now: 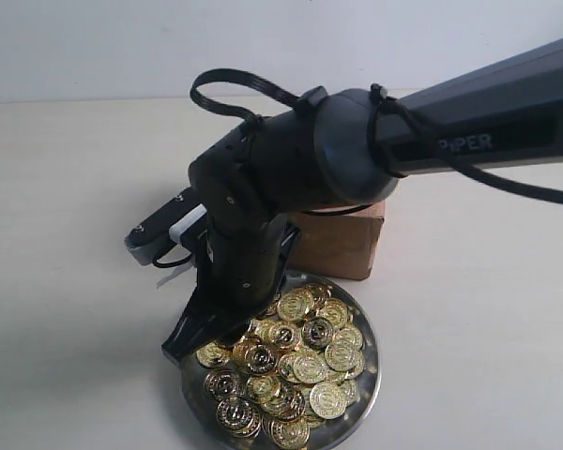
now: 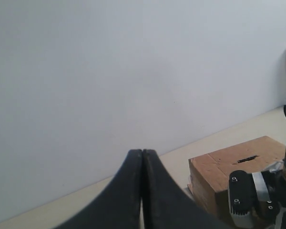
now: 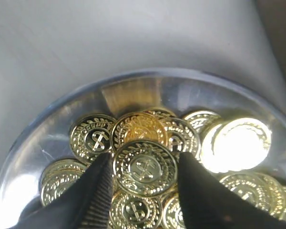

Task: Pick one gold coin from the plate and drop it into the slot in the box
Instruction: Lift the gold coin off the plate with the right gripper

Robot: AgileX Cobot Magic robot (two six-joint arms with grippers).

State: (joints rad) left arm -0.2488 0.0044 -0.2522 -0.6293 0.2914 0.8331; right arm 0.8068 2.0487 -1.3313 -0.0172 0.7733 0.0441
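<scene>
The round silver plate [image 1: 372,373] holds a heap of gold coins in front of the brown cardboard box [image 1: 345,246]. My right gripper [image 1: 191,343] reaches down into the plate's left side. In the right wrist view its two black fingers press against both edges of one gold coin [image 3: 144,168] lying on top of the heap, inside the plate's rim [image 3: 52,119]. The left wrist view shows my left gripper [image 2: 142,152] shut with nothing in it, raised to the side of the box [image 2: 219,181]. The dark slot [image 2: 246,159] shows in the box's top face.
The right arm's black forearm [image 1: 469,112] stretches across the upper right and hides the top of the box in the exterior view. A looped cable [image 1: 227,89] stands above its wrist. Pale tabletop [image 1: 66,309] surrounds the plate and box.
</scene>
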